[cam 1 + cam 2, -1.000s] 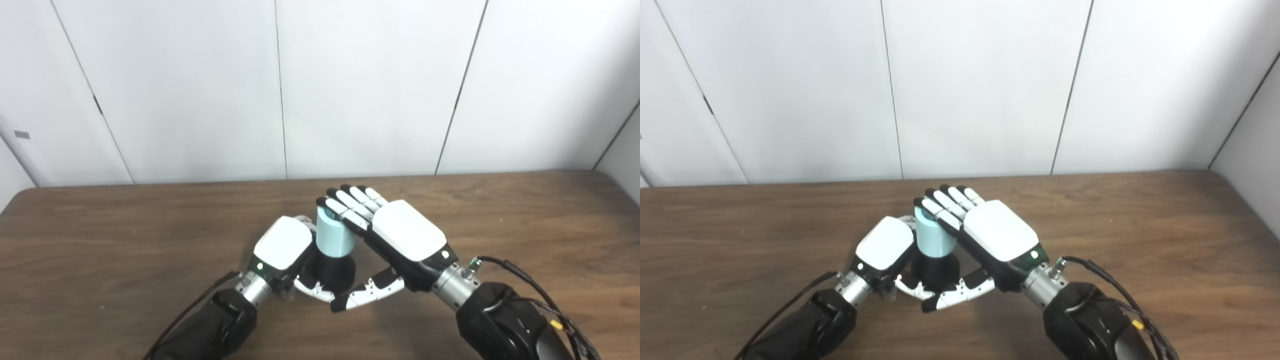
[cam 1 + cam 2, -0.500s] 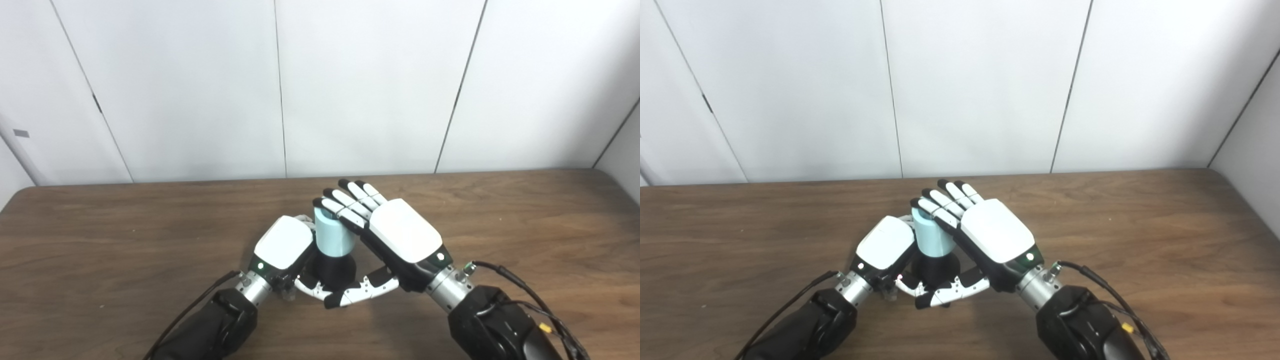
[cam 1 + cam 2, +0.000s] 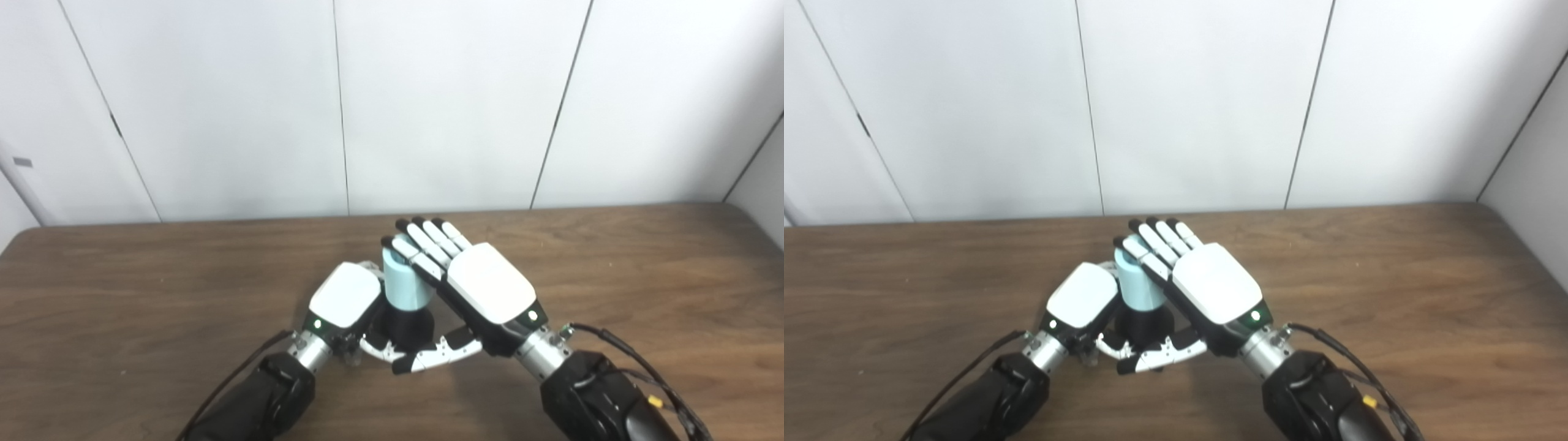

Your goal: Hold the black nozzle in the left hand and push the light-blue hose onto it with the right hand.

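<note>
Left eye view: one hose (image 3: 407,285), one nozzle (image 3: 408,326).

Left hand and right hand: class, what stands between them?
In both eye views, the light-blue hose, upright on the black nozzle, stands between the left hand and the right hand.

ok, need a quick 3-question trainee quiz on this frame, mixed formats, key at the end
1. True or false: the light-blue hose lies flat on the table.
2. Which robot hand wraps the black nozzle? A) left B) right C) neither
3. Fill in: the right robot hand has its fingers stretched out ____ the hose.

Key:
1. False; it stands upright on the nozzle.
2. A, the left robot hand.
3. Against.
</note>
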